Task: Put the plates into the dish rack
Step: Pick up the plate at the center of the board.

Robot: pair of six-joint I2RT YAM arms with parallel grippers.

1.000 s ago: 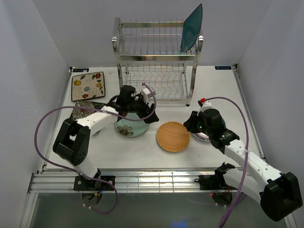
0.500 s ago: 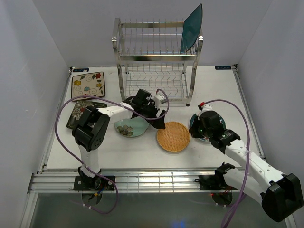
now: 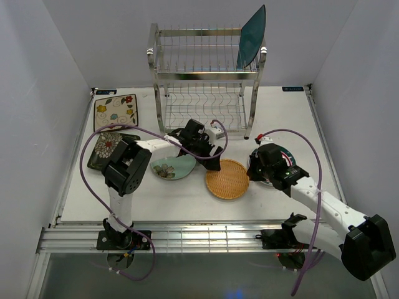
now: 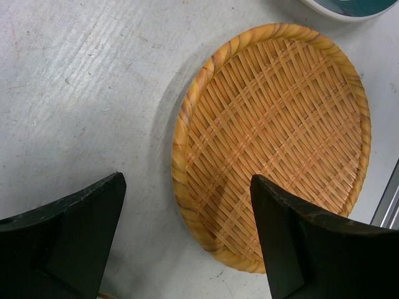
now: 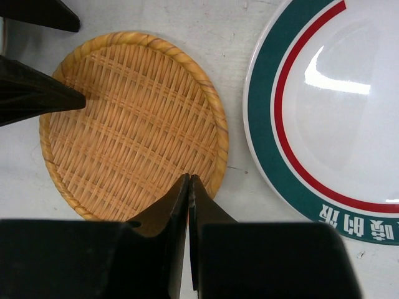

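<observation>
On the tabletop (image 3: 187,193), find the tall dish rack (image 3: 202,75) at the back, a teal plate (image 3: 251,37) leaning in its top shelf, and the woven plate (image 3: 227,179) lying flat well in front. Probably best to lower the left hand (image 4: 187,177), wide open and empty, over that plate's rim, one finger each side, then squeeze gently. Brace the other rim with the right hand (image 5: 189,179), shut tight on nothing, against sliding.
</observation>
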